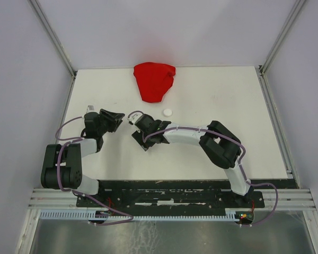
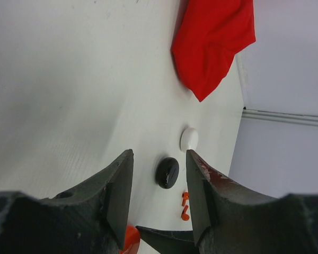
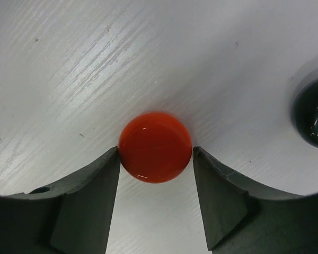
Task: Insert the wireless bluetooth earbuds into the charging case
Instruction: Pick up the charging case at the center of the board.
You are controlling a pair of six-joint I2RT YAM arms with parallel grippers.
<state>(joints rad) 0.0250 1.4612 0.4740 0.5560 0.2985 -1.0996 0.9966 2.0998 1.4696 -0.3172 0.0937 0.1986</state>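
A round red charging case (image 3: 155,146) lies flat on the white table, and my right gripper (image 3: 156,151) has a fingertip against each side of it. Its rim (image 2: 130,238) also shows low in the left wrist view. Two tiny red earbuds (image 2: 185,206) lie loose on the table beside a black round case (image 2: 167,172) and a white round case (image 2: 189,139). My left gripper (image 2: 160,153) hovers open with nothing between its fingers, pointing towards those cases. From above, the left gripper (image 1: 116,119) and right gripper (image 1: 133,118) sit close together mid-table.
A crumpled red cloth (image 1: 153,80) lies at the table's far edge, with the white case (image 1: 167,112) just in front of it. The black case (image 3: 312,114) sits right of the red one. Grey walls enclose the table (image 1: 228,106).
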